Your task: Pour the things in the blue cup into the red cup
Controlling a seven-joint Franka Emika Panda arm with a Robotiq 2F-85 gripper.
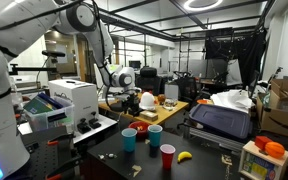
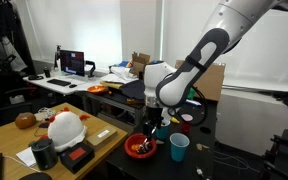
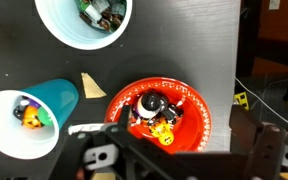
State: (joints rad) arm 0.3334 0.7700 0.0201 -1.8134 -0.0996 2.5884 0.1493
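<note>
In an exterior view the camera sits close beside the arm (image 1: pixel 19 45), looking past it across the black bench (image 1: pixel 99 158) into the lab. In an exterior view the camera stands farther off, across a wooden desk (image 2: pixel 9 135), facing the arm side-on. The wrist view looks straight down, close above the bowl (image 3: pixel 189 110). All three share the bench with its cups (image 3: pixel 64 25).

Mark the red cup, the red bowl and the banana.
red cup (image 1: pixel 168 154), exterior view, on its side wall.
red bowl (image 3: pixel 192 100), wrist view, on its bare inner wall.
banana (image 1: pixel 184 156), exterior view, on its middle.
</note>
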